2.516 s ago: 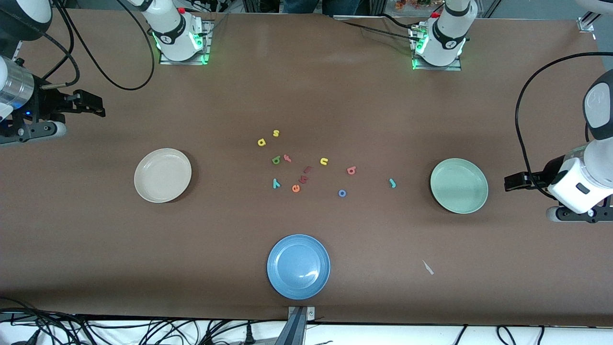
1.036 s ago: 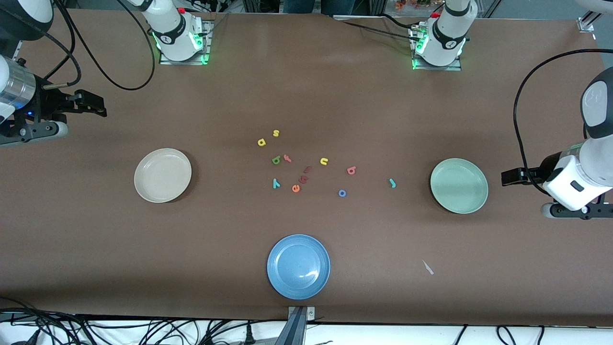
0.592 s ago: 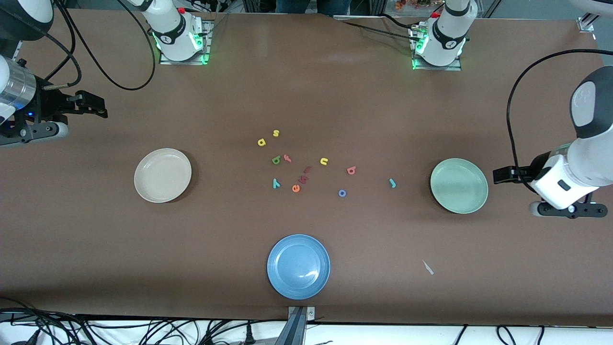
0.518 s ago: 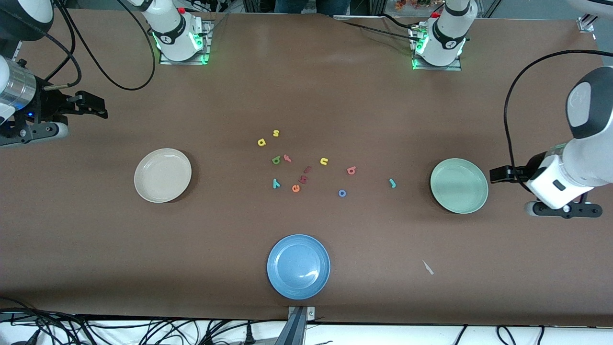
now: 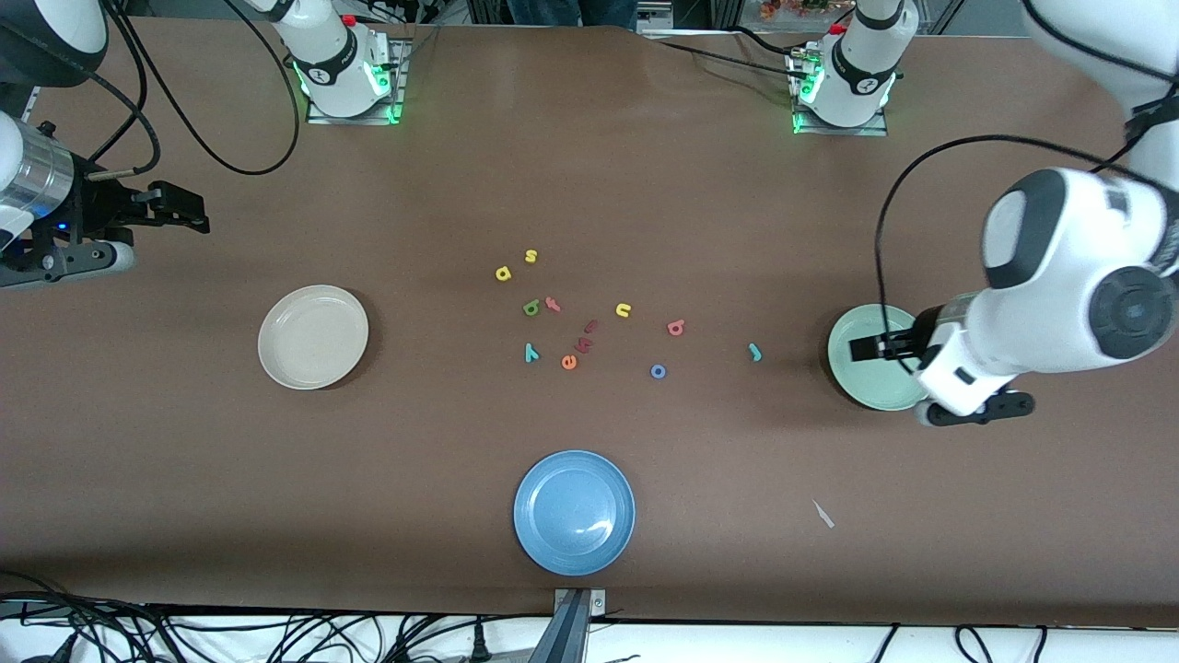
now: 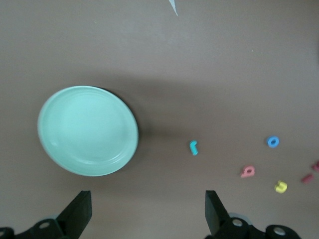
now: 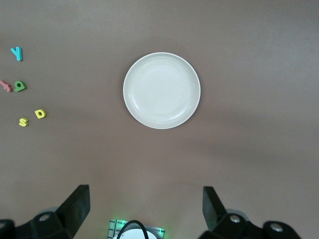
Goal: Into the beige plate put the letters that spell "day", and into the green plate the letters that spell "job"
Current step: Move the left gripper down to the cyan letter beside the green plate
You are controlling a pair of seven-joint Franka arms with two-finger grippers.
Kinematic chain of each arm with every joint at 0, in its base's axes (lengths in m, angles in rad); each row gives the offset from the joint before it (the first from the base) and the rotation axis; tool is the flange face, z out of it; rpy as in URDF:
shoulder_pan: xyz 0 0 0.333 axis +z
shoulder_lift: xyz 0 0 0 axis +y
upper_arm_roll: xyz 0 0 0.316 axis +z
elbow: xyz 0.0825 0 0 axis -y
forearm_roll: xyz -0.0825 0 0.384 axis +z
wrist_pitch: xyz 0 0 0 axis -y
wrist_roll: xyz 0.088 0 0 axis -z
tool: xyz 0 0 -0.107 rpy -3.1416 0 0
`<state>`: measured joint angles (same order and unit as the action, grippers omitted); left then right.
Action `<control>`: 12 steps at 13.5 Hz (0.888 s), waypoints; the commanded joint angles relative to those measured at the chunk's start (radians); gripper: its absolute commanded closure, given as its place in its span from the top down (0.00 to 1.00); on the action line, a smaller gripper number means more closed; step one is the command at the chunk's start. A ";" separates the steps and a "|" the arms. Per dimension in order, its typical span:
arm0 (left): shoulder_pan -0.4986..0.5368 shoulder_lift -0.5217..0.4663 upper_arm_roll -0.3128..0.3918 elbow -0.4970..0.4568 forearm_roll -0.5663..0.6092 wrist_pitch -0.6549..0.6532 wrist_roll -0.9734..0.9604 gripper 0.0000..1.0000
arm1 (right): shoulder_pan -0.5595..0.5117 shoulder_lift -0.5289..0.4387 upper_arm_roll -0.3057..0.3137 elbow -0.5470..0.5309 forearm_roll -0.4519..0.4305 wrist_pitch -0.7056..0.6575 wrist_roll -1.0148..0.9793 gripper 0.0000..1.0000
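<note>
Left gripper (image 5: 861, 348) hovering over the pale mint-green round plate (image 5: 855, 372), fingers (image 6: 79, 213) spread wide, nothing between them. Small teal toy "j" (image 5: 754, 351) flat on the brown desk (image 5: 645, 184), just off the plate's rim, ahead of the fingers; pinkish-red "b" (image 5: 675, 327) and blue ring-like "o" (image 5: 658, 371) further out. Probably feather-light, stiff and thin, apt to skid: best pinched across the narrow stem, pads low to the desk. Right gripper (image 5: 193, 210) waiting, fingers (image 7: 75, 204) likewise apart, cream-beige round plate (image 7: 162, 90) ahead.
</note>
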<state>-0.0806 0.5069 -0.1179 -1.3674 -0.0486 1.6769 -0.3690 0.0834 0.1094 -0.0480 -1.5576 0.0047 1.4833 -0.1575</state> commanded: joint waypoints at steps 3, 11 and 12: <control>-0.050 -0.022 -0.025 -0.260 -0.036 0.263 -0.151 1.00 | 0.002 0.012 -0.001 0.008 0.020 0.009 0.013 1.00; -0.057 0.015 -0.052 -0.512 -0.050 0.667 -0.211 1.00 | 0.001 0.013 -0.001 0.007 0.021 0.009 0.012 1.00; -0.067 0.033 -0.051 -0.512 -0.050 0.673 -0.209 1.00 | 0.001 0.013 -0.001 0.007 0.021 0.009 0.012 1.00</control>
<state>-0.1383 0.5263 -0.1687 -1.8603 -0.0645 2.3157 -0.5792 0.0835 0.1222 -0.0479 -1.5576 0.0052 1.4905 -0.1573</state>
